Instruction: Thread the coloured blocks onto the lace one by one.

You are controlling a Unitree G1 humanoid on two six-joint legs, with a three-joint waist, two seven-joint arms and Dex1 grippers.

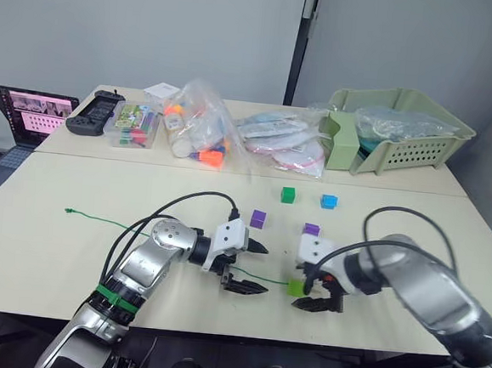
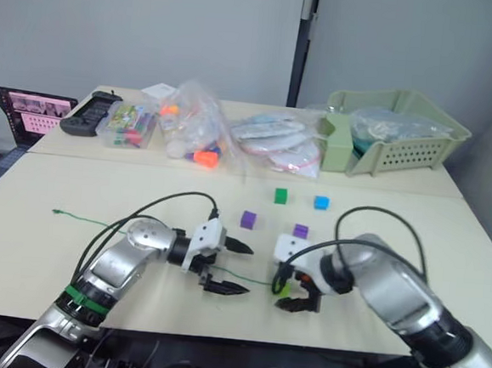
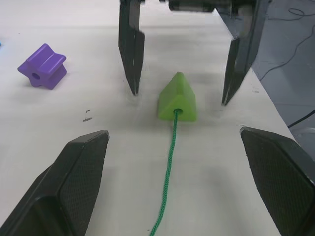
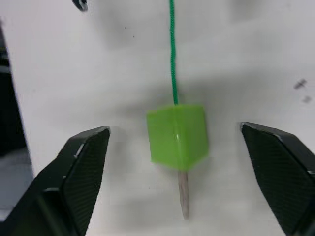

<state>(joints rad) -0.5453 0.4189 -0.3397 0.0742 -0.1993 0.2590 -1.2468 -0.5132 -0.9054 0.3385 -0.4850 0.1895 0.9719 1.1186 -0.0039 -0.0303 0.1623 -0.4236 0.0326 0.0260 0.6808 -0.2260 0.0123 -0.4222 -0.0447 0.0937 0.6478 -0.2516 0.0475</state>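
On the cream table (image 1: 76,179), head view: both arms reach inward, left tool (image 1: 252,268) and right tool (image 1: 316,293) facing, fingers apart. Left wrist view: small lime green plastic block (image 3: 177,98) sits threaded on the thin green cord lace (image 3: 167,182), a purple block (image 3: 42,73) nearby. Right wrist view: greyish tip (image 4: 183,194) pokes out beyond it, untouched.
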